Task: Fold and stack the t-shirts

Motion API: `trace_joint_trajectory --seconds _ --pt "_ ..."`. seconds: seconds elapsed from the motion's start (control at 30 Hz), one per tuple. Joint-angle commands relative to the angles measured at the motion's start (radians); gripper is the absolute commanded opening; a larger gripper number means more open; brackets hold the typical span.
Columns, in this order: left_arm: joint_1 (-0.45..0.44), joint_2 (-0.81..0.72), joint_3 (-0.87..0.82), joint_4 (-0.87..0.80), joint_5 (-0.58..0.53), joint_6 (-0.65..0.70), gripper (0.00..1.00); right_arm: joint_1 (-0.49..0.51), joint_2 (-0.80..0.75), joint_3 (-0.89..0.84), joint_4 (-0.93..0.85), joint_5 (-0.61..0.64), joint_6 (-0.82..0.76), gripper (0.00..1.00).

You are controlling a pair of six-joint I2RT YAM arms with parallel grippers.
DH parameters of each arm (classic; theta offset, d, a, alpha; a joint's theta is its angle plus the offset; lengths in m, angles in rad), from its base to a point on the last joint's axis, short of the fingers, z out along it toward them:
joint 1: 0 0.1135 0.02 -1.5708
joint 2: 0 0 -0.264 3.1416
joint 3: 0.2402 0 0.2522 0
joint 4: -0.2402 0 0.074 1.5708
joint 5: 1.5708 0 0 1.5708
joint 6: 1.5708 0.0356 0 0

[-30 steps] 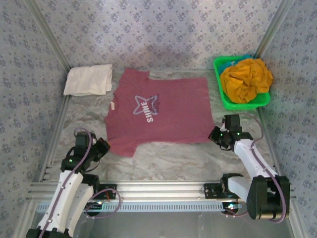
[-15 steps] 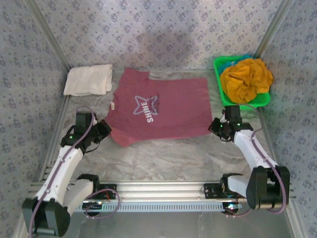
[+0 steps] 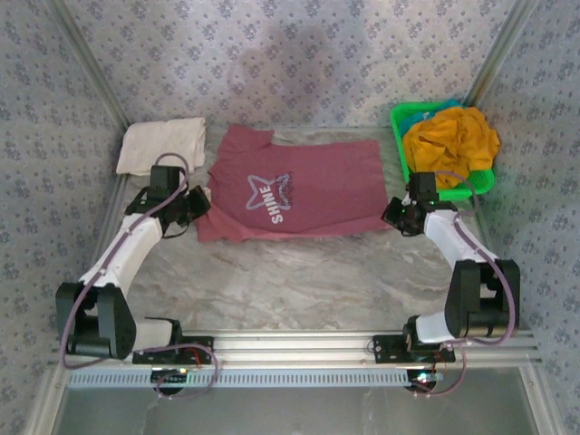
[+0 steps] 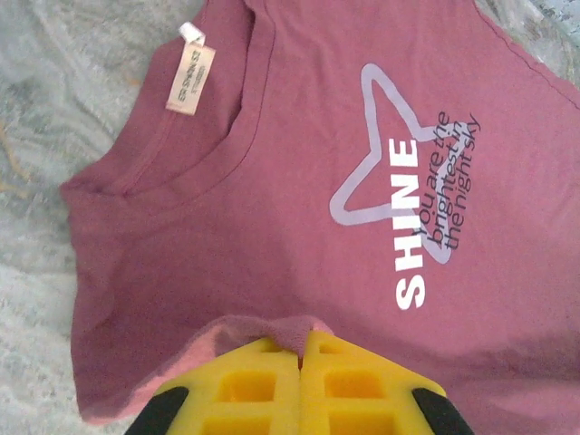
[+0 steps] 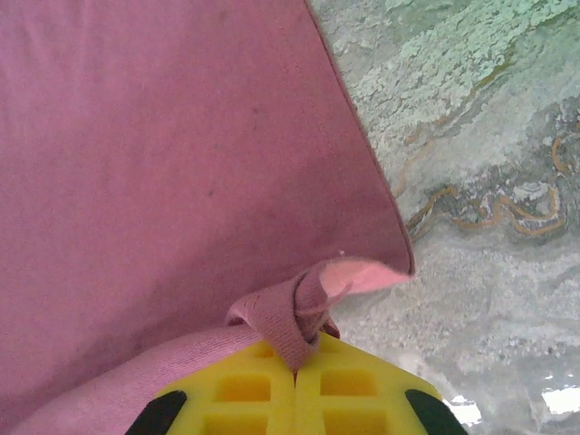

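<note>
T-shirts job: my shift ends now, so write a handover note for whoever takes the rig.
Left pincer: shut on the maroon t-shirt, near-left edge.
Right pincer: shut on its near-right corner.
Cream t-shirt: folded, far left.
Mustard t-shirt: bunched in the green basket.
Done: cream one folded.
To do: finish the maroon fold, fold the mustard one, stack all.

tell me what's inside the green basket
A crumpled mustard-orange t-shirt fills the green basket; teal cloth peeks out at its far corner. Anything beneath is covered.
</note>
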Motion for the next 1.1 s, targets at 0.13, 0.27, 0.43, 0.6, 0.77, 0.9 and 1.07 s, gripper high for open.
trace_joint_trajectory --seconds 0.13,0.27,0.43,0.6,0.77,0.9,1.07 --pt "0.007 0.107 0.122 -0.01 -0.009 0.105 0.0 -0.013 0.081 0.082 0.004 0.024 -0.022 0.0" --pt "0.009 0.149 0.165 -0.025 -0.024 0.134 0.0 -0.01 0.121 0.12 -0.005 0.024 -0.025 0.0" --pt "0.01 0.208 0.217 -0.029 -0.029 0.154 0.0 -0.009 0.166 0.151 -0.005 0.03 -0.021 0.01" --pt "0.012 0.311 0.284 -0.015 -0.043 0.182 0.0 -0.01 0.238 0.217 -0.006 0.041 -0.021 0.04" --pt "0.022 0.454 0.43 -0.03 -0.037 0.209 0.34 -0.013 0.337 0.357 -0.026 0.032 -0.019 0.24" --pt "0.021 0.446 0.469 -0.006 -0.035 0.17 0.39 -0.011 0.346 0.456 -0.071 0.024 -0.034 0.27" --pt "-0.031 0.32 0.31 0.047 -0.026 0.114 0.42 0.048 0.203 0.363 0.008 0.003 -0.085 0.34"
